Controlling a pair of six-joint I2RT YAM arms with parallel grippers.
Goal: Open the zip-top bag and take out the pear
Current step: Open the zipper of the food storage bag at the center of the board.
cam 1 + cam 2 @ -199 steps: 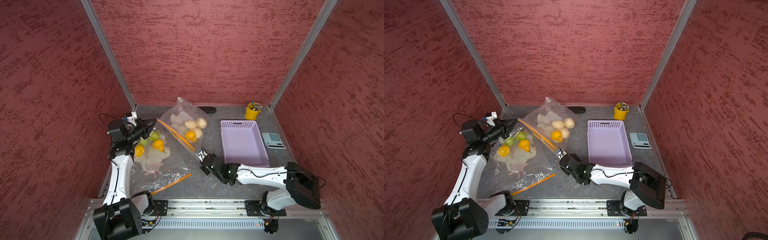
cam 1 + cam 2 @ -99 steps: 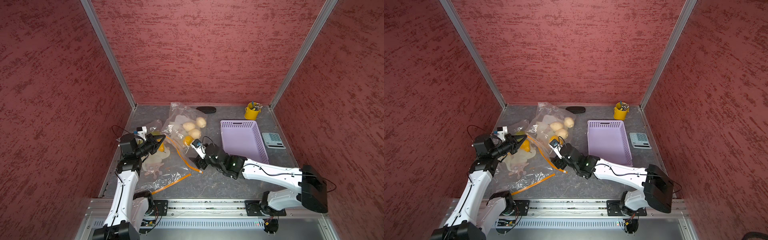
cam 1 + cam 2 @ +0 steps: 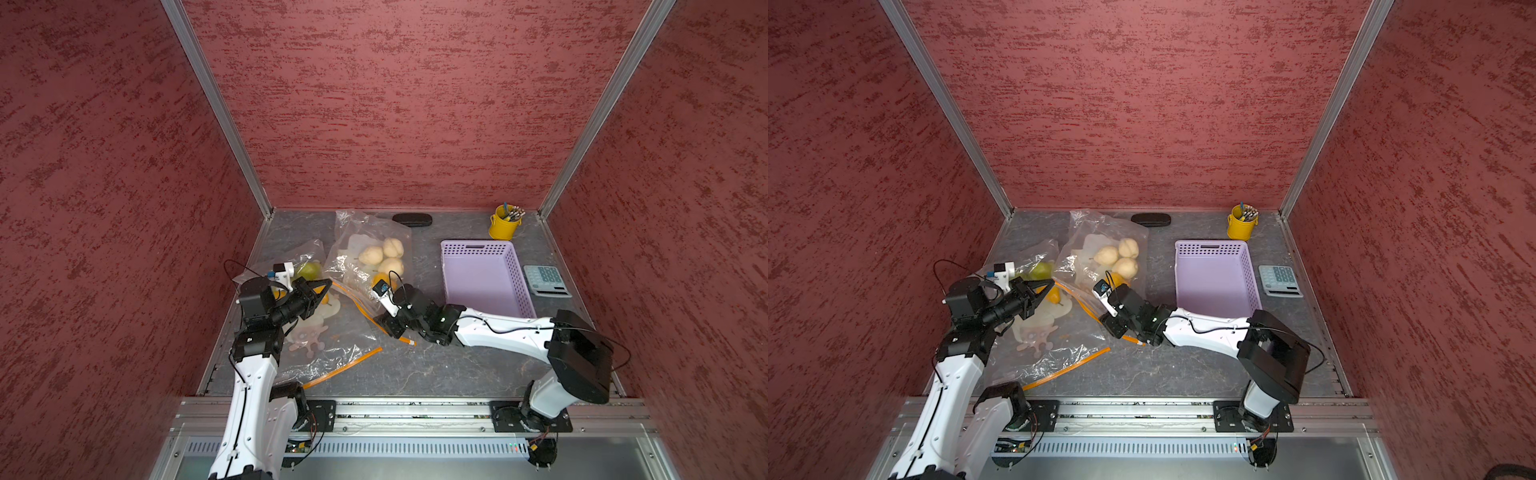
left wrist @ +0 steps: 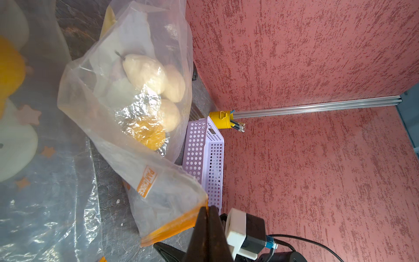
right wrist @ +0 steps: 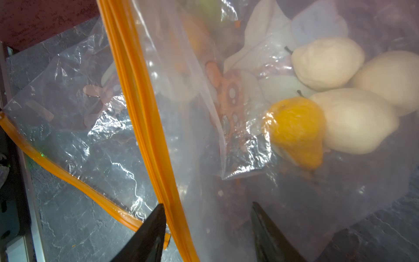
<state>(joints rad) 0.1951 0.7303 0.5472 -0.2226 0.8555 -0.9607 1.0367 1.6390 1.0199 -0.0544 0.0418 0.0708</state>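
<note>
The bag is not open yet. The left tool is pinched tight on the orange zip of the zip-top bag. The right tool is apart around the zip. The yellow pear is inside the bag, toward the tabletop's back edge. Next, I think, it should pinch and pull.

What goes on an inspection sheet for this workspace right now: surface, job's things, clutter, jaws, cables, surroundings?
Surface: grey marbled tabletop.
Job's things: zip-top bag holding pale pears and an orange pear; its zip strip is raised off the table. A second bag lies flat beside it, with fruit inside.
Clutter: lavender basket, nothing in it; yellow pen cup; calculator; black oval object.
Grippers: left gripper jaws shut on the zip strip; right gripper jaws open, astride the same strip.
Cables: black wrist cable; arm cable.
Surroundings: red textured walls; aluminium rail.
</note>
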